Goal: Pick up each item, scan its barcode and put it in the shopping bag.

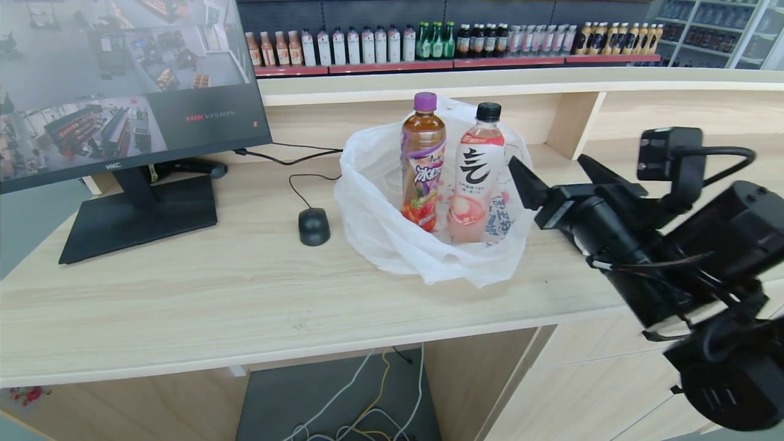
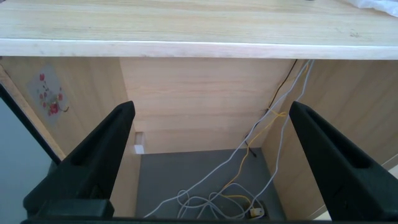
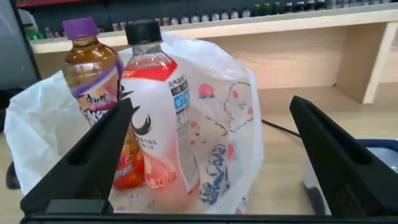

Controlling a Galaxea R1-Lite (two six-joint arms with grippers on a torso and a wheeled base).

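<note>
A white plastic shopping bag [image 1: 392,245] sits in the middle of the wooden counter [image 1: 184,294]. Two bottles stand upright inside it: a purple-capped tea bottle [image 1: 422,159] and, to its right, a black-capped pink drink bottle [image 1: 478,177]. My right gripper [image 1: 546,160] hovers open just right of the bag, level with the bottles, holding nothing. In the right wrist view the gripper [image 3: 210,102] faces the bag [image 3: 230,124], the tea bottle [image 3: 93,68] and the pink bottle [image 3: 155,93]. My left gripper [image 2: 211,107] is open and empty, low in front of the counter's front edge [image 2: 186,46].
A monitor [image 1: 122,79] on a black stand occupies the counter's left, with a black handheld device [image 1: 190,166] behind the stand. A wired mouse [image 1: 313,226] lies left of the bag. A raised ledge [image 1: 490,82] runs along the back. Cables [image 2: 230,180] hang under the counter.
</note>
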